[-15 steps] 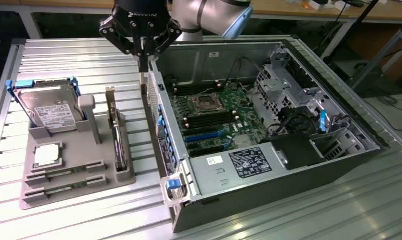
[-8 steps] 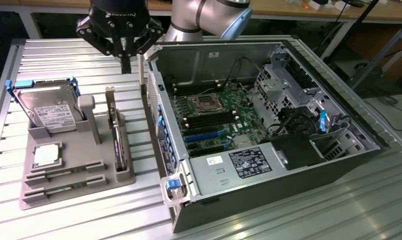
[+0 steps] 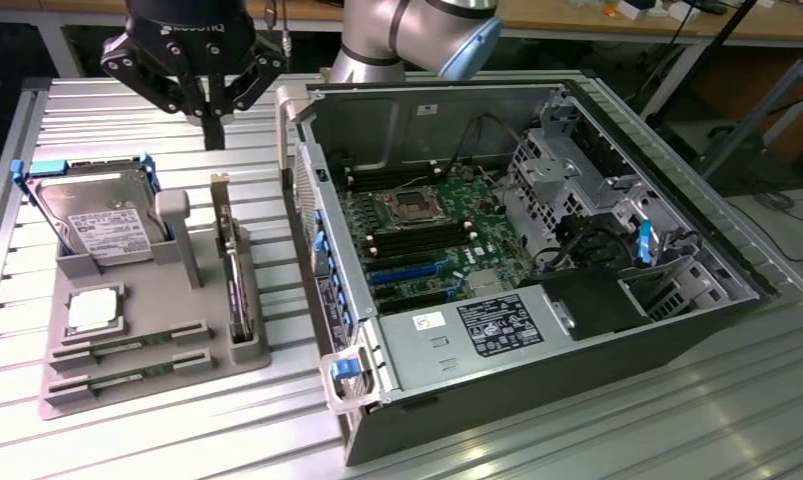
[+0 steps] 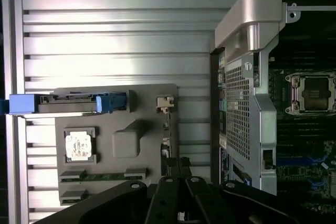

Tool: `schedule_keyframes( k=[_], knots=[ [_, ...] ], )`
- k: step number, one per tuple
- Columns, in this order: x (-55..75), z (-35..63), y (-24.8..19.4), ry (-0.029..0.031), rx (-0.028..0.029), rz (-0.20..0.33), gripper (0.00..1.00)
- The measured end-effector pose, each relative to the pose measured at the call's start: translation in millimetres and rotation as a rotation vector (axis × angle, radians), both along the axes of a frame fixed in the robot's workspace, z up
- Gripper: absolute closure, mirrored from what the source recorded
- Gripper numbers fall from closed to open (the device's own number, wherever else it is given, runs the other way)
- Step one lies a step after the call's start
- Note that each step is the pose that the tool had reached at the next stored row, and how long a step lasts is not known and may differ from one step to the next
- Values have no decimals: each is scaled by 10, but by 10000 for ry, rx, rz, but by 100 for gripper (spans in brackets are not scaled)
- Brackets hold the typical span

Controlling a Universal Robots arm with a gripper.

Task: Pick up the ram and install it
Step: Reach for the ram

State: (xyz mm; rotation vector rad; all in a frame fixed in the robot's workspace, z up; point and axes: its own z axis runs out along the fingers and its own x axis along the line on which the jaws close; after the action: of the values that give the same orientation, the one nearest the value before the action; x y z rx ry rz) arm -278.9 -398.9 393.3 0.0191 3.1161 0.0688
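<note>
Both thin greenish ram sticks [image 3: 130, 349] lie in the grey moulded tray [image 3: 168, 312], near end; black gripper [image 3: 212, 132] hangs by its far end, jaws pressed together, pinching nothing.

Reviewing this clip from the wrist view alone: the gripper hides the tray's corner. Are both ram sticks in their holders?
Observer: Yes. The exterior view shows one ram stick and the second ram stick lying parallel in the tray, both untouched.
Operator: Where is the gripper relative to them?
Observer: The gripper hangs shut and empty, high above the tray's opposite end, by the hard drive.
</note>
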Motion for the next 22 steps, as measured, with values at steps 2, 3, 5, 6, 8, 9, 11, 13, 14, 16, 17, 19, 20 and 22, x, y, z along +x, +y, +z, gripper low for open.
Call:
schedule_keyframes(
  k=[2, 3, 5, 6, 8, 9, 11, 13, 14, 16, 17, 19, 20, 22],
  knots=[
    [-93, 0, 0, -1, 1, 50, 89],
    [-136, -1, 0, -2, 1, 79, 89],
    [-192, -1, 0, -2, 1, 114, 89],
    [-237, 0, 0, -1, 0, 145, 89],
    [-292, 0, 0, 0, 1, 184, 89],
    [-318, -1, 0, -1, 1, 202, 89],
    [-383, -1, -4, -1, 1, 244, 89],
    [-445, -1, -40, 0, 1, 268, 89],
    [-466, -2, -62, -1, 2, 271, 89],
    [-519, -1, -94, -1, 0, 273, 89],
    [-539, -1, -107, 0, 0, 274, 89],
    [-606, -3, -154, -2, 2, 277, 89],
    [-629, -2, -171, -1, 1, 276, 89],
    [-681, -2, -210, -1, 1, 276, 89]
  ],
)
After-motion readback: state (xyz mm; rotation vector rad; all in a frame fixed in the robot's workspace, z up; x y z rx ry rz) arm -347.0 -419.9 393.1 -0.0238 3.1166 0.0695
